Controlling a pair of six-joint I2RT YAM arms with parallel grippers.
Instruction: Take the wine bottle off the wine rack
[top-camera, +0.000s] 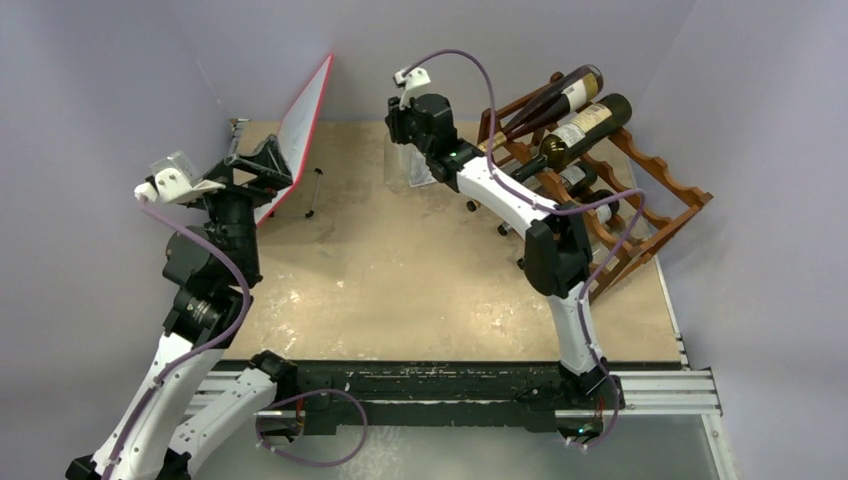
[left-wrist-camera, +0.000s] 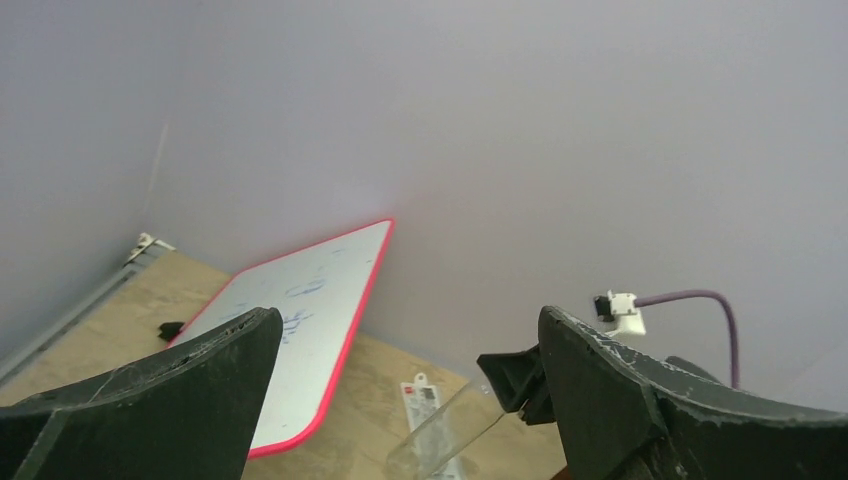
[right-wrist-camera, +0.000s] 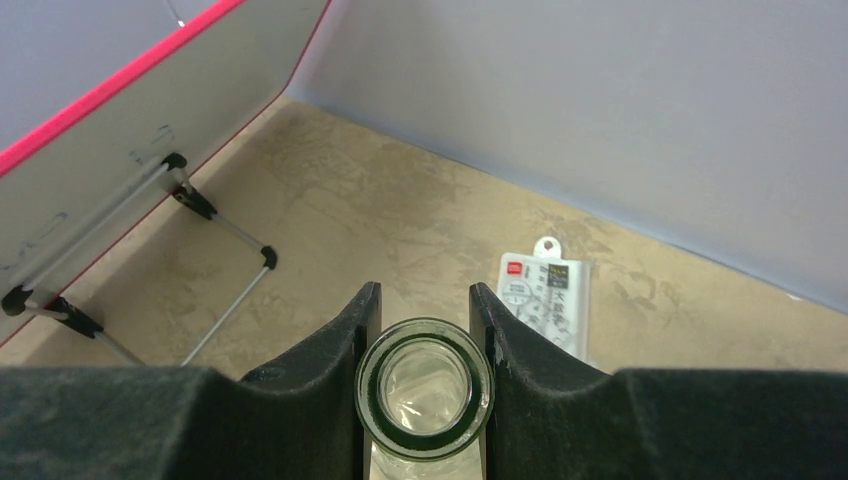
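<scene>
From above, your right tool (top-camera: 403, 140) reaches to the back of the worktop (top-camera: 400, 290), close beside the wine rack (top-camera: 660, 215). The clear wine bottle (top-camera: 402, 165) hangs beneath it.

On the left wrist view, your left tool (left-wrist-camera: 408, 320) stands wide open and holds nothing.

On the right wrist view, the fingers (right-wrist-camera: 345, 335) are clamped on the bottle's neck, just under its mouth.

The bottle looks clear of the rack. Next, you probably need to lower it upright onto bare worktop, then release.

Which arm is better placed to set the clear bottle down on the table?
Right. The right pincer is shut on the clear bottle, clear of the wine rack; the left pincer hangs open and empty beside the whiteboard.
</scene>
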